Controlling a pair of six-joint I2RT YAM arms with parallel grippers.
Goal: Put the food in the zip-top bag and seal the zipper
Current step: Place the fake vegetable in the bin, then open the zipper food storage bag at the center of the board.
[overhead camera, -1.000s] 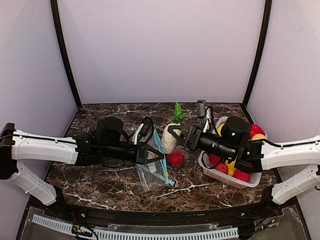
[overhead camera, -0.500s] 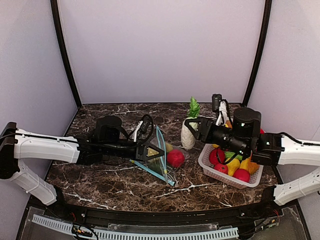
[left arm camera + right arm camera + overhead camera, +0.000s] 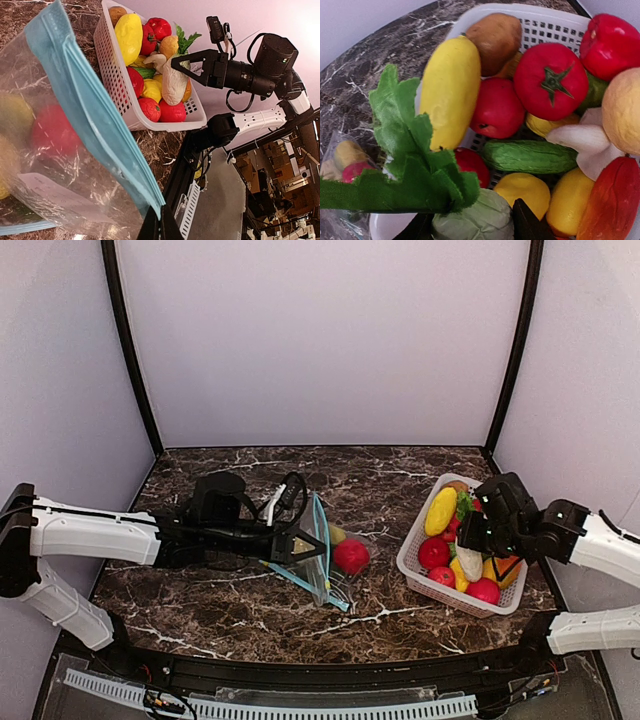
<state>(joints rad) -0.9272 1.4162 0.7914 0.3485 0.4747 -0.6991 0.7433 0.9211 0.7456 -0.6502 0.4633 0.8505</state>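
Over the white basket (image 3: 452,602) at the right, the right gripper (image 3: 475,227) has its jaws opening around a leafy white radish (image 3: 174,82). It looks light, stiff and slick, and its waist seems the best hold. The left gripper (image 3: 160,227), jaws together, pinches the blue zipper edge of the floppy zip-top bag (image 3: 318,558) on the worktop (image 3: 390,490). Open room lies between the two.

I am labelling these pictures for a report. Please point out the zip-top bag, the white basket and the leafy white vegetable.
zip-top bag (image 3: 97,120), left wrist view, blue zipper strip.
white basket (image 3: 114,65), left wrist view, slotted side wall.
leafy white vegetable (image 3: 174,87), left wrist view, white body.
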